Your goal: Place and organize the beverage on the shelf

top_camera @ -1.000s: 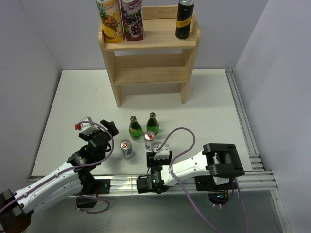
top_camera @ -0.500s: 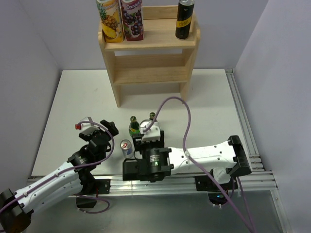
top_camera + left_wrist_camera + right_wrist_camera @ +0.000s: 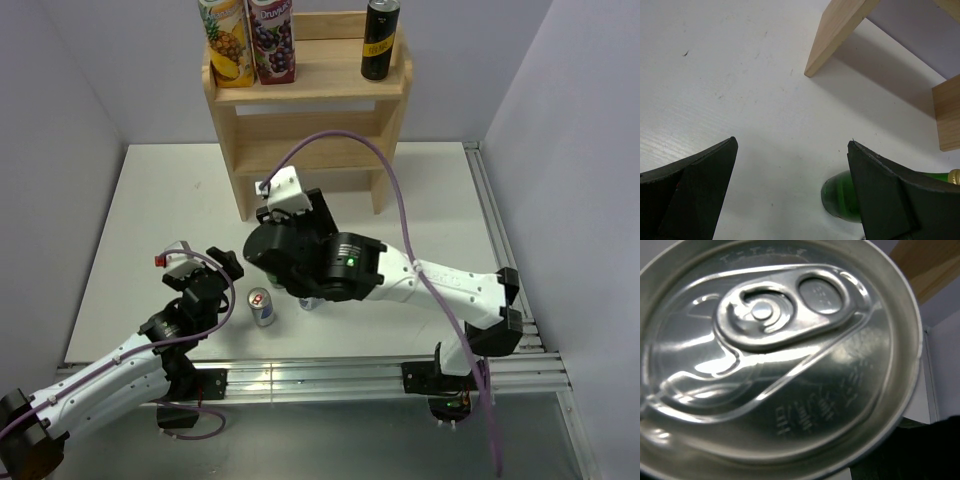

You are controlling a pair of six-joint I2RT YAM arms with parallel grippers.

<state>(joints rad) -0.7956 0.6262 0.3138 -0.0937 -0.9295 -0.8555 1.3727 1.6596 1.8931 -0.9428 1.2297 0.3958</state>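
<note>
While the shelf stands at the bench's far edge, two cartons and a black can sit on its top tier. Before the shelf, an arm hides the right gripper. A can top fills its wrist view, and the can is gripped. Farther from the shelf, another can stands near the left gripper, whose jaws are wide apart, with a green bottle beside one finger.

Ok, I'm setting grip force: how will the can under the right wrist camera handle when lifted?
The can shows an unopened pull tab, so it is probably full: heavy for its size and fairly stiff. Its bare, shiny metal looks smooth, so it may slip in a light grip.
</note>
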